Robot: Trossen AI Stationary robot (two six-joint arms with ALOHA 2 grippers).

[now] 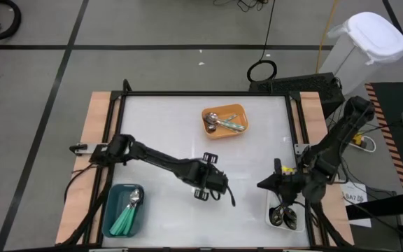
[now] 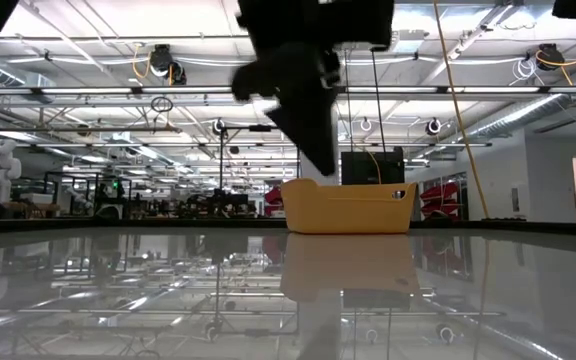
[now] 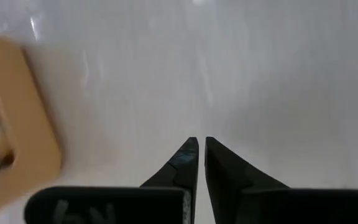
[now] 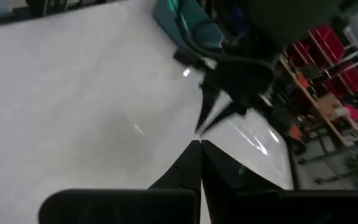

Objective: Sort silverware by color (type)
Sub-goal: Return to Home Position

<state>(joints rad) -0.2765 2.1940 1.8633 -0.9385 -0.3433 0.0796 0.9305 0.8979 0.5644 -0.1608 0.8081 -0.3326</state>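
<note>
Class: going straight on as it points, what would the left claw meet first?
Probably the bare table top: the left claw points at it, the orange tray lying off to one side.

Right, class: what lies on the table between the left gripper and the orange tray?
Nothing. In the high view, the white table between the left gripper and the orange tray is bare.

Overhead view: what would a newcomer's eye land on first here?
Three trays holding spoons on the white table: orange tray top middle, teal tray bottom left, white tray bottom right. The left claw hangs shut over the middle, the right claw shut beside the white tray.
</note>
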